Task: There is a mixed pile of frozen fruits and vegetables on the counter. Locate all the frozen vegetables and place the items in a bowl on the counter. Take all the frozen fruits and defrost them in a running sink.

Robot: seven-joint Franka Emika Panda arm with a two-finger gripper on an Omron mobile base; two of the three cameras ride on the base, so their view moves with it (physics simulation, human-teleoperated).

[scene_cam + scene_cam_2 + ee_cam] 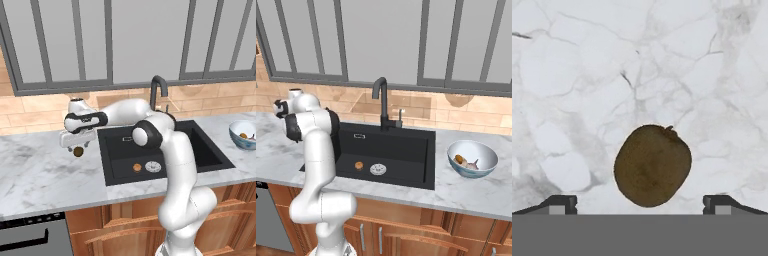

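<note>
The orange ball already lies on the sink floor near the drain, and the bowl on the right holds the vegetables, so the dark olive-brown ball left of the sink is probably the last fruit to move. The gripper hangs directly above it on the counter, fingers spread wide, straddling it without touching, grasping nothing
</note>
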